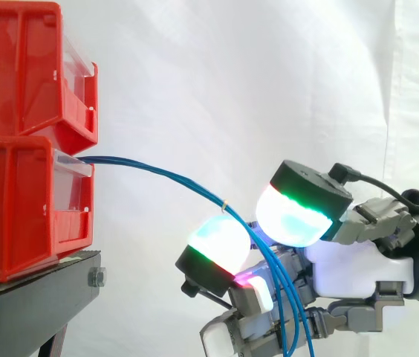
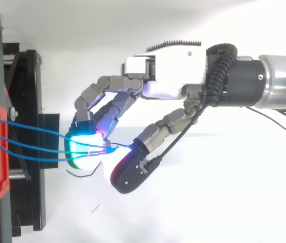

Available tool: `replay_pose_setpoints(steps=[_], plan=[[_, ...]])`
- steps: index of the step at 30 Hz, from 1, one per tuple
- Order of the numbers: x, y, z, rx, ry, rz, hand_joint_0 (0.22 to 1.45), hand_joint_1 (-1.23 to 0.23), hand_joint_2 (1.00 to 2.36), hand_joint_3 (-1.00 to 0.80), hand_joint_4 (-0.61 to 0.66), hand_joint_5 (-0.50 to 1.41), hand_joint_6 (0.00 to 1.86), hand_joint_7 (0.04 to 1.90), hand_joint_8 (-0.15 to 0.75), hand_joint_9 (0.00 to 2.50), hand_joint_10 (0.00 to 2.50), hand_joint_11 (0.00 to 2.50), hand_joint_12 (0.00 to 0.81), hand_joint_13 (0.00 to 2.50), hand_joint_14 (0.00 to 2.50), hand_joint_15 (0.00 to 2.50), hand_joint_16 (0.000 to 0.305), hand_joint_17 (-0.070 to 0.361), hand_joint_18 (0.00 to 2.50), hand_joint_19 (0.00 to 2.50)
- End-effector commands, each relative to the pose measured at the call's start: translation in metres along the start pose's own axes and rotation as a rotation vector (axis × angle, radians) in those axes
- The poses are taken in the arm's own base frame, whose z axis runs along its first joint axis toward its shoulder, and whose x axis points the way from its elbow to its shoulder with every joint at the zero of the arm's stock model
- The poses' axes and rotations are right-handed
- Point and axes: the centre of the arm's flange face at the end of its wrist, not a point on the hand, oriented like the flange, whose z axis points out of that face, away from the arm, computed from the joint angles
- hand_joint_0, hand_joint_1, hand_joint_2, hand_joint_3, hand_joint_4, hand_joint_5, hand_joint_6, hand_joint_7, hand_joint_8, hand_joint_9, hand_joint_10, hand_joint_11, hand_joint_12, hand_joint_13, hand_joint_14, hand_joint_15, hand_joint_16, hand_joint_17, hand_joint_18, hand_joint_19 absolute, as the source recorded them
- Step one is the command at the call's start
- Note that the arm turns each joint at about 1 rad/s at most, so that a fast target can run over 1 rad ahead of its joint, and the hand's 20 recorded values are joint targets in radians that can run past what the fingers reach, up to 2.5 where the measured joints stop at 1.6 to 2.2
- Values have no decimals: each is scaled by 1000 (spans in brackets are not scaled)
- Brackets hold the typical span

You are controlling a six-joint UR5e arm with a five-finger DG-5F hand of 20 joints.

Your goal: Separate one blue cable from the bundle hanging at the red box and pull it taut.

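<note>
Side view: two red bins sit stacked on the black stand. The lower red bin has its open front at the stand's right edge, and the upper red bin rests directly on it. The blue cable bundle leaves the lower bin's front lip and passes out beyond the stand's edge. It slopes down and to the right in a shallow arc before the white curtain. A small yellow tie binds the strands where the arc meets the hand. Below the tie the strands hang almost straight down across the hand, slightly spread.

The hand comes in from the right, well clear of the stand's edge and lower than the bin's lip. Its fingers are curled in around the bundle. Two large fingertip pads, glowing cyan with green rims, stand on either side of the strands and close together. I cannot tell whether they press on the cables. A lower pad glows magenta and the lowest one white.

In the top view, three strands of the bundle leave the red bin apart from one another. They cross the stand and converge just past its edge. They meet between a cyan-green pad and the black-backed thumb. All the strands run together and none is drawn aside. The stretch from bin to hand curves gently.
</note>
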Motion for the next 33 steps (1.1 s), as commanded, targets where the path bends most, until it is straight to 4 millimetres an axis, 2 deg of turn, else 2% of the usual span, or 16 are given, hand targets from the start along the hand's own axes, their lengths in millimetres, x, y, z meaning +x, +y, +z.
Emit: replay_pose_setpoints(steps=[1,6,11,13,16,18,21,25,29,33], plan=[[0,1,0,0,0,-2,581,-741,1000,-500,106,-170,850,935,301,972,17,865,295,787,13,346,24,53,585,221],[0,0,-1,5,0,-2,619,-689,1000,-497,72,-163,843,1003,301,995,18,862,291,798,13,358,23,51,580,240],[0,-1,-1,6,0,-8,611,-731,1011,-312,46,-170,864,1054,307,984,18,863,293,795,13,361,23,52,579,235],[0,0,-1,9,2,-17,601,-764,1012,-184,7,-171,898,1043,327,988,18,859,317,813,13,357,27,62,613,211],[-1,-1,-2,14,0,-18,610,-775,1013,-142,-24,-175,906,1090,328,963,16,856,318,809,14,356,27,62,611,214],[-2,-1,-2,14,-1,-18,616,-794,1016,-127,-32,-186,924,1053,320,949,17,871,311,798,13,355,27,60,601,222],[-1,-1,-2,14,0,-18,648,-837,1014,-239,-4,-195,924,1014,302,930,16,880,298,782,14,361,24,55,578,241],[-5,-1,-3,15,2,-18,665,-838,1000,-500,54,-189,915,986,297,934,18,872,296,778,14,364,24,54,581,238],[-8,-1,-3,14,5,-18,583,-733,1000,-500,72,-182,907,968,299,957,17,879,297,787,14,365,25,55,586,245],[-10,-1,-4,14,11,-18,570,-675,1000,-500,75,-179,901,952,300,968,18,875,299,792,13,361,25,56,593,250]])
